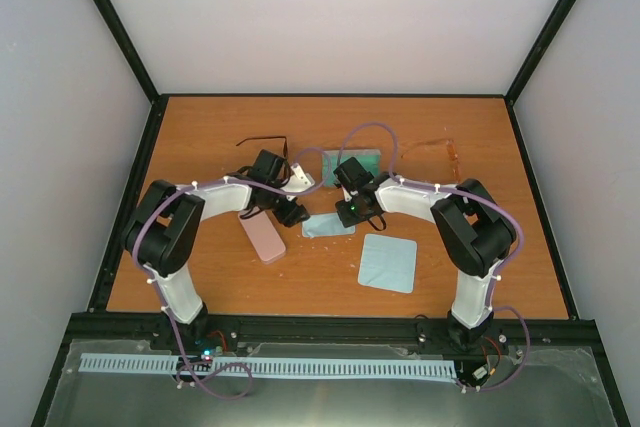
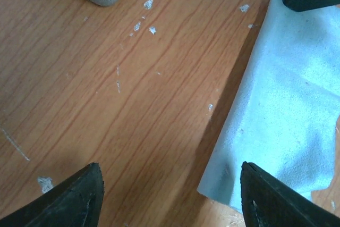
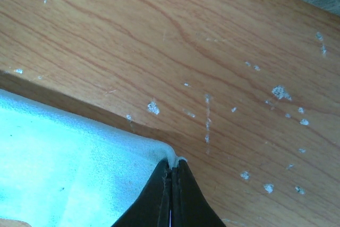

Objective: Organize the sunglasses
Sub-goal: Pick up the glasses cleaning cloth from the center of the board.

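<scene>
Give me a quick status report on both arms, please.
Right gripper shut on cloth edge. Left gripper open, empty, beside it. Black sunglasses and reddish sunglasses untouched, far side. Nothing blocking.

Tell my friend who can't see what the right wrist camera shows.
The right hand is pinched shut on the edge of a pale blue cloth, lifting that edge slightly. The cloth lies on a brown wooden table speckled with white flecks.

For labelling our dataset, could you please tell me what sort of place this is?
Probably a lab robot test cell: an orange wooden table boxed in by plain white panels on a black frame, with a left arm and right arm bolted at its near edge.
</scene>
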`<action>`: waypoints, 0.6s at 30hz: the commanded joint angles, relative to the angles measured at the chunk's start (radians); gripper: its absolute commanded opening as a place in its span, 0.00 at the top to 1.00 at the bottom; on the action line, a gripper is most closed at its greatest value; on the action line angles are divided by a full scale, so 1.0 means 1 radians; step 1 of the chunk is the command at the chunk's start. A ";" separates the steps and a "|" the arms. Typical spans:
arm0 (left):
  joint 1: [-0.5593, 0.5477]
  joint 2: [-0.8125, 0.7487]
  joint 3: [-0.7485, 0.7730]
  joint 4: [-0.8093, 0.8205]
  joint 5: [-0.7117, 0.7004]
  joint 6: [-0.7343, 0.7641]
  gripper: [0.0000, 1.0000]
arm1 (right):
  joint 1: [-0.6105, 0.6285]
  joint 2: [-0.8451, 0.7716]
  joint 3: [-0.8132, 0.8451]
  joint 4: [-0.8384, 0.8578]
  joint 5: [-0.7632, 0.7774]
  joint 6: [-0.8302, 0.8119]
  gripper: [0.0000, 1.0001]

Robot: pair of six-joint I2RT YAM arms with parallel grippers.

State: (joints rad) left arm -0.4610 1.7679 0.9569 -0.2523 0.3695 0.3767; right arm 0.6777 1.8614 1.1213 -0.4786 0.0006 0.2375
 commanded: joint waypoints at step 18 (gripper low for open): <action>-0.019 0.062 0.016 -0.066 0.064 0.040 0.76 | 0.014 0.024 -0.011 -0.036 -0.008 0.025 0.97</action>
State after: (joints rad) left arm -0.4633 1.8076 0.9588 -0.2630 0.4038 0.4091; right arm 0.6777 1.8614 1.1213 -0.4782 0.0002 0.2493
